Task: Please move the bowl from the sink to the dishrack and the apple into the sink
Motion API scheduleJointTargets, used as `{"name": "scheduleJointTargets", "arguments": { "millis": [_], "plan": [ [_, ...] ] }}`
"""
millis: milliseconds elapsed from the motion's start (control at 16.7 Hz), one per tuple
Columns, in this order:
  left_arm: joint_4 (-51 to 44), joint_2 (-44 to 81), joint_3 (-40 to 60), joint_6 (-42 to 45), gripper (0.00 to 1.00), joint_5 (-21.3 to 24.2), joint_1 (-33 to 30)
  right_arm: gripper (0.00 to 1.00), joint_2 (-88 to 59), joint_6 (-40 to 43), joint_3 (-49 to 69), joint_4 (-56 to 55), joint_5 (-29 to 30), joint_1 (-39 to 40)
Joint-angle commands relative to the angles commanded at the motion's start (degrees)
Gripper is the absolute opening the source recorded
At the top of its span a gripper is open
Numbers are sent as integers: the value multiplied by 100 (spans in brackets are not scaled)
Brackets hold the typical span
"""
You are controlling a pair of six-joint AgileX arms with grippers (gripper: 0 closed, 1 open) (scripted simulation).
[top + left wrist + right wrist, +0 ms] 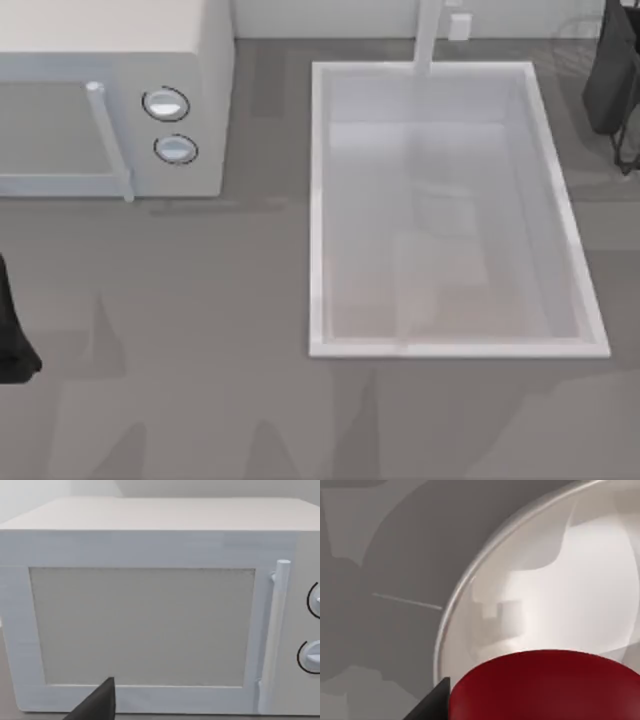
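Red glossy apple point(545, 685) sits close under right gripper, over a pale shiny round dish point(560, 580); grip state can't be told. White rectangular sink point(320, 200) holds nothing.

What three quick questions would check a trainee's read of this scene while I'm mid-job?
1. True or false: in the top view, the white boxy microwave stands to the right of the large white rectangular sink.
2. In the right wrist view, what sits close by the small glossy red apple?
A. a round glossy pale bowl
B. a steel fork
C. a green cup
3. How many round knobs does the microwave's front show in the top view?

Key: 1 false, it stands to the left. 2 A. 3 two.
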State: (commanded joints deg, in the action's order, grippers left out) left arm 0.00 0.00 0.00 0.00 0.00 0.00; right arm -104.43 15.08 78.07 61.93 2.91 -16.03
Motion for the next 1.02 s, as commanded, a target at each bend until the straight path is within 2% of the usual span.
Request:
{"name": "scheduleJointTargets", "arguments": {
  "millis": [540, 780, 1020],
  "plan": [
    [0, 0, 0, 0, 100, 0, 0, 0, 142, -55, 134, 42, -12, 137],
    [0, 0, 0, 0, 100, 0, 0, 0, 231, -149, -161, -947, 295, 637],
    [0, 0, 0, 0, 100, 0, 0, 0, 370, -355, -694, -2593, 814, 1400]
  ]
}}
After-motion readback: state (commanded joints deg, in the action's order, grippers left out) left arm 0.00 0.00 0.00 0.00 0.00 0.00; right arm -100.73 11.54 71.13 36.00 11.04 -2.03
